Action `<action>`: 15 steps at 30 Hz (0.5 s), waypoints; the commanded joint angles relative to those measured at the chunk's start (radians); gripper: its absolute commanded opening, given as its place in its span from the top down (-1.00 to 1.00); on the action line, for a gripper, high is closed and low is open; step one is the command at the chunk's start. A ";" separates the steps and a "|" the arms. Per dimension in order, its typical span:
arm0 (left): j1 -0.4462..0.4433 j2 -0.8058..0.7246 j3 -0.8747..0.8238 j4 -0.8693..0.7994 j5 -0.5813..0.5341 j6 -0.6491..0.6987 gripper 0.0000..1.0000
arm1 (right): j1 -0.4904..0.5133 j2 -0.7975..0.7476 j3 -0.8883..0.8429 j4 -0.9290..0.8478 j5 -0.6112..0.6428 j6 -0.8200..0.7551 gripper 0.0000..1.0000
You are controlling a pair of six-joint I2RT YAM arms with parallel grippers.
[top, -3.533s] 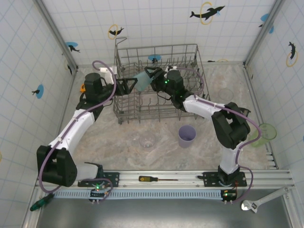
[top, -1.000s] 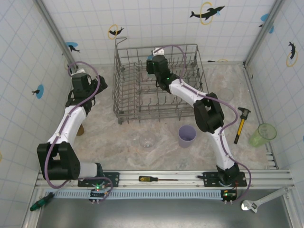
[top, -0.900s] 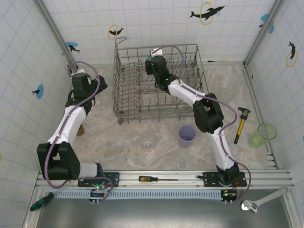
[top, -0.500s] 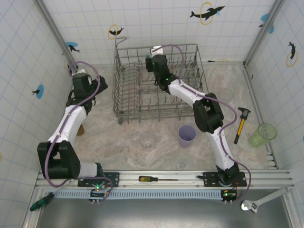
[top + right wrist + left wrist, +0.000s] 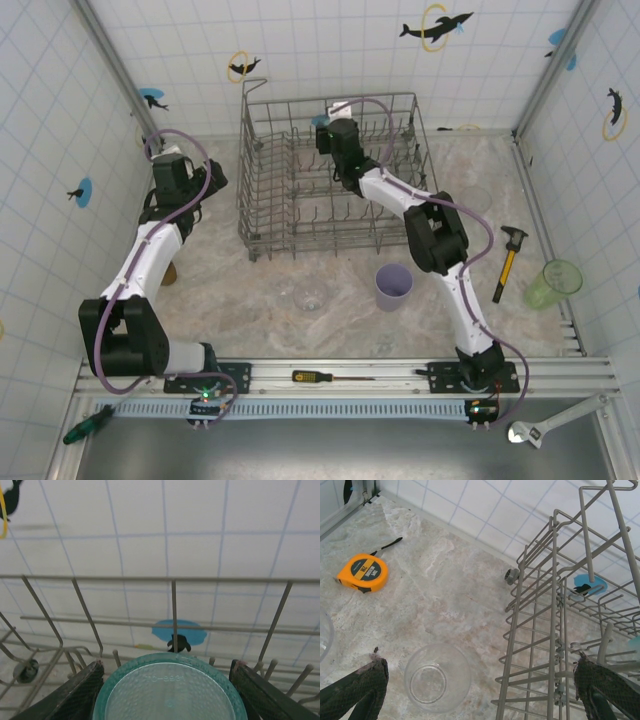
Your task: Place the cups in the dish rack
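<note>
Right gripper, inside the dish rack near its far wall, jaws partly closed against both sides of the teal cup, whose base faces the wrist camera; left gripper, jaws spread wide and empty, above a clear cup on the table just outside the rack's left wall. The surface is a marbled beige table top enclosed by white tiled walls with dolphin stickers. An orange tape measure lies beyond the clear cup; a lavender cup and a second clear cup stand before the rack, a hammer and a pale green cup to the right.
</note>
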State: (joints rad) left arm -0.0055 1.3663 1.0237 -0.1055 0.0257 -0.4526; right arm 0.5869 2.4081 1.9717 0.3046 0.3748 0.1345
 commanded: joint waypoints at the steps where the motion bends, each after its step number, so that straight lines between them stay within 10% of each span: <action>1: 0.004 0.011 0.000 -0.006 0.013 -0.007 -0.95 | 0.007 0.025 0.052 0.048 -0.033 0.035 0.17; 15: 0.004 0.005 -0.001 -0.006 0.020 -0.010 -0.95 | 0.011 -0.016 0.055 0.058 -0.008 0.043 0.18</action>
State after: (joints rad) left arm -0.0055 1.3689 1.0237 -0.1055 0.0372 -0.4526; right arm 0.5869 2.4248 1.9717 0.3054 0.3721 0.1539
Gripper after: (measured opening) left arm 0.976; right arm 0.652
